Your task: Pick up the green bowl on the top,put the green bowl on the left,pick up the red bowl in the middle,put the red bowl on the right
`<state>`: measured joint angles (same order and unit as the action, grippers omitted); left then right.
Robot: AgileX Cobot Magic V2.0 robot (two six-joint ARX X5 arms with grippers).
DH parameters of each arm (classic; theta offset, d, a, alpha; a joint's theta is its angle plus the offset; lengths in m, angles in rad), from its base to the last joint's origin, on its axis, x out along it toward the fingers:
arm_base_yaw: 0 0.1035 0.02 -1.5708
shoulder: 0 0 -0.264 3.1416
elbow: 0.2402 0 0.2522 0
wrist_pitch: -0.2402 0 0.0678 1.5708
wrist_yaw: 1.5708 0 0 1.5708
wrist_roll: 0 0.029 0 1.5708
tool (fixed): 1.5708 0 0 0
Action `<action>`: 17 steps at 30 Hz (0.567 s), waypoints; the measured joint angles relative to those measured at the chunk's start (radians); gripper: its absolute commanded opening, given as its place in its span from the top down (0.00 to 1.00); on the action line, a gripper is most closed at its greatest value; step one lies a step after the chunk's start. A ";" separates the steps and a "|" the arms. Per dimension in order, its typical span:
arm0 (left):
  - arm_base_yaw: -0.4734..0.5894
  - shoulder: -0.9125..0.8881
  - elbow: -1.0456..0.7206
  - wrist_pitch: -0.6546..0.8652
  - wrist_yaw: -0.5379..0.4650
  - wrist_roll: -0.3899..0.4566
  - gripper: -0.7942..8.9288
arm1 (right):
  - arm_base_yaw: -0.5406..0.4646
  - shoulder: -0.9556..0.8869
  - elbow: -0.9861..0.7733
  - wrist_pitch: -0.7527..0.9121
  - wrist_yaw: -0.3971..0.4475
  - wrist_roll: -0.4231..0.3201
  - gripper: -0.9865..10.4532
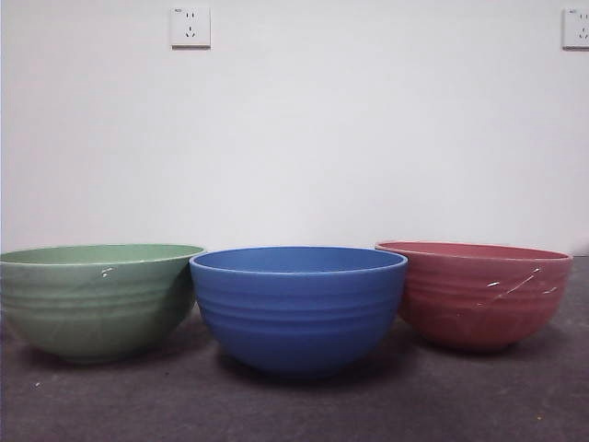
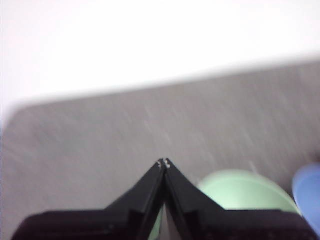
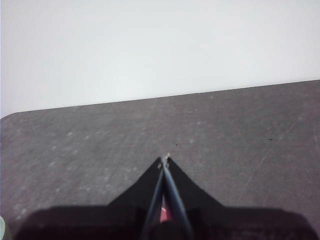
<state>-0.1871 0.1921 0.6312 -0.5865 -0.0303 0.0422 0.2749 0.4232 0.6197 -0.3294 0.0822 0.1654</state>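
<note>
Green bowl (image 1: 97, 299) at left on table (image 1: 294, 405), blue bowl (image 1: 299, 304) middle, red bowl (image 1: 474, 293) at right. No readable writing. Left hand (image 2: 164, 163), right hand (image 3: 165, 159): jaws pressed together, empty.

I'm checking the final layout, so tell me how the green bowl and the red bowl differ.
The green bowl is pale sage; the red bowl is pinkish-red. The green bowl sits left of the blue bowl, the red bowl on its right and slightly farther back. The red bowl shows more white scratch-like glints; the green bowl has just a small one. Both are upright, ridged, glossy and similar in size.
</note>
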 measured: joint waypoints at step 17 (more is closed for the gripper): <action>0.199 -0.179 -0.568 0.415 0.039 0.000 0.92 | 0.000 0.000 0.000 -0.003 0.000 0.000 0.91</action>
<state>0.0120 0.0135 0.0631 -0.1715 0.0082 0.0422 0.2749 0.4232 0.6197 -0.3325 0.0822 0.1654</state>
